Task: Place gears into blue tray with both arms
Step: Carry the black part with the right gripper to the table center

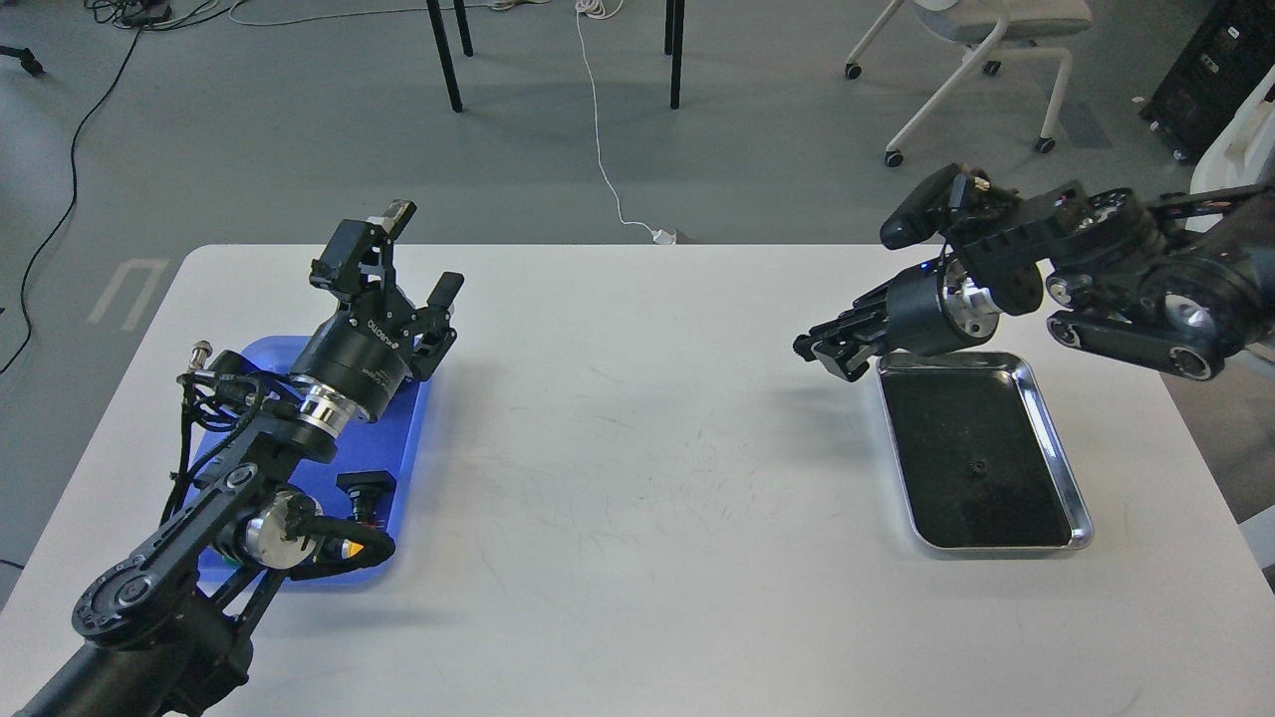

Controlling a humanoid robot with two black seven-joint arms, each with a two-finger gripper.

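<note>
The blue tray (pixel 410 428) lies at the table's left, mostly under my left arm. Above its far end my left gripper (pixel 396 277) is open, with nothing between its fingers. One gear (pixel 979 466), a tiny black toothed ring, lies on the black lining of the silver tray (pixel 1081 518) at the right. My right gripper (pixel 819 355) hangs above the table just left of that tray's far left corner and points left. Its fingers are drawn together at the tips. Whether a gear sits between them is too dark and small to tell.
A black push-button switch (pixel 361 493) sits in the near end of the blue tray, beside my left arm's cables. The white table (pixel 637 478) stretches between the two trays. Chairs and cables are on the floor beyond the far edge.
</note>
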